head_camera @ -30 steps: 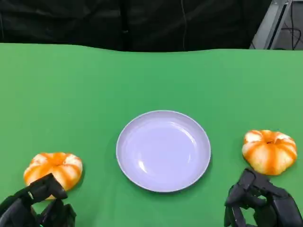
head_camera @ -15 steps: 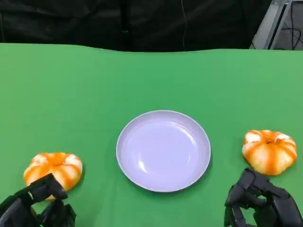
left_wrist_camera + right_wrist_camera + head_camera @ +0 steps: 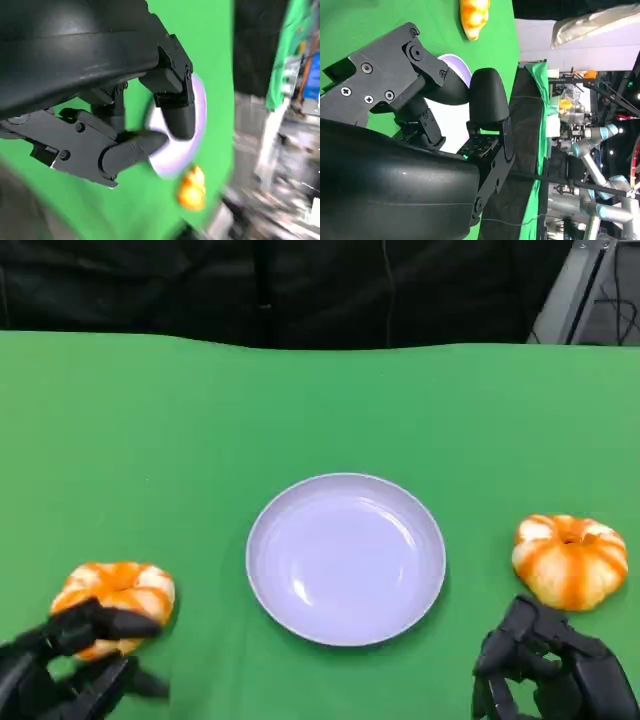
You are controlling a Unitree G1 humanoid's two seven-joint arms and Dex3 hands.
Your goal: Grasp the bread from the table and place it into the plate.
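beside the left bread (image 3: 116, 592), left hand (image 3: 70, 665) with fingers spread, empty

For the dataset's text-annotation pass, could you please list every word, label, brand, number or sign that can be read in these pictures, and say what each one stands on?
None: no readable text on the bread by the left hand, the bread by the right hand, the plate or the green table.
Too blurred to read: the coloured clutter in the background of the right wrist view, where no letters can be made out.
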